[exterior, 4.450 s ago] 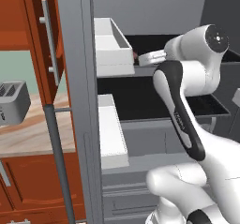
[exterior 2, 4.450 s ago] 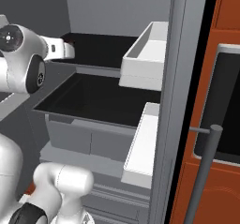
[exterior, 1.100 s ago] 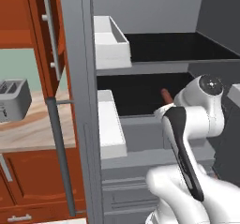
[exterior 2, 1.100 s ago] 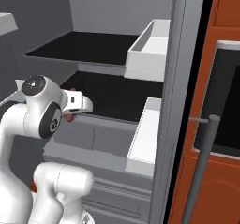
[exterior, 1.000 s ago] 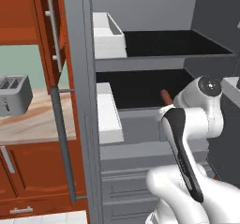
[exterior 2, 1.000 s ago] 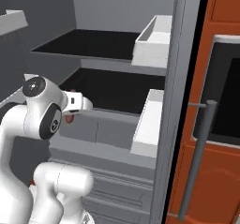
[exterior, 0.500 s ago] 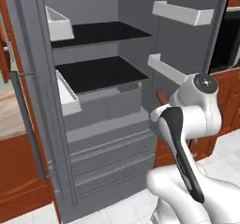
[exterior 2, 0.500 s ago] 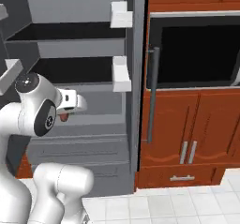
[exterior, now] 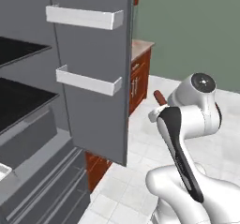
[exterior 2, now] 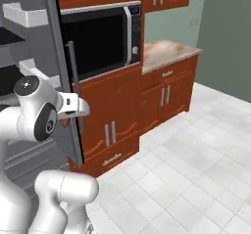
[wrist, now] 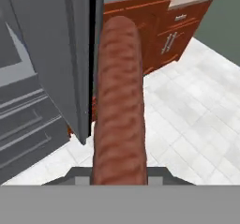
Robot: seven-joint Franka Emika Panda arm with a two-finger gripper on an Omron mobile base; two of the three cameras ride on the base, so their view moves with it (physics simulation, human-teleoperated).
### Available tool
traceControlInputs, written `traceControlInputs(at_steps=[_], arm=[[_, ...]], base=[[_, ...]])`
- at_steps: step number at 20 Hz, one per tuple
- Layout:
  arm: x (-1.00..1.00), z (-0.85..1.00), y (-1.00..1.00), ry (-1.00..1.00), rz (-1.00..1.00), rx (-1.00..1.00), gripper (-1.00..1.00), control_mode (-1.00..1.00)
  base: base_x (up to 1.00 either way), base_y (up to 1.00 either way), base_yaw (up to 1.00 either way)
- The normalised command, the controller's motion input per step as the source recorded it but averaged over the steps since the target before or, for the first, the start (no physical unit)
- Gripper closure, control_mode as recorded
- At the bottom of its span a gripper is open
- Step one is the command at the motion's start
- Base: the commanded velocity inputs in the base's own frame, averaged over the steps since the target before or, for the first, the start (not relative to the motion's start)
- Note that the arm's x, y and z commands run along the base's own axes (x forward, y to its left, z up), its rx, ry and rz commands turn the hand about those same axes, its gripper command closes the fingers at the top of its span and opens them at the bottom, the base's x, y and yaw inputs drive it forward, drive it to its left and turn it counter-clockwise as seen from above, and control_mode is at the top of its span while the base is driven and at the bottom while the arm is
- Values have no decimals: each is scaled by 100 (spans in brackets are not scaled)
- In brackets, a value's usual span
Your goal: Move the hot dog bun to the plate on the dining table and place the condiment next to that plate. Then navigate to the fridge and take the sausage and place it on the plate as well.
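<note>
My gripper is shut on the sausage, a reddish-brown cylinder that runs up the middle of the hand view and hides the fingertips. In the left base view the sausage sticks up out of the hand, which is held close in front of the arm's upper joint. The grey fridge stands open at the left, with dark shelves and lower drawers, and its door swings out toward me. The bun, plate, condiment and dining table are out of view.
A black microwave is built into red-brown wood cabinets beside the fridge door. A low cabinet with a marble top follows on the right. White tiled floor spreads out ahead and to the right.
The whole scene has swung: the base has turned away from the fridge interior toward the door, cabinets and open floor. The sausage stays held in my gripper.
</note>
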Motion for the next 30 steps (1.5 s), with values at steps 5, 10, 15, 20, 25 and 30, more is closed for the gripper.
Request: traceControlInputs(at_steps=[5,10,15,20,25,30], arm=[[0,0,0,0,0,0,100,100],[0,0,0,0,0,0,100,100],[0,0,0,0,0,0,100,100],[0,0,0,0,0,0,100,100],[0,0,0,0,0,0,100,100],[0,0,0,0,0,0,100,100]], base=[[2,-10,-91],[79,1,-63],[100,16,-35],[100,11,-28],[100,1,-28],[100,8,-40]])
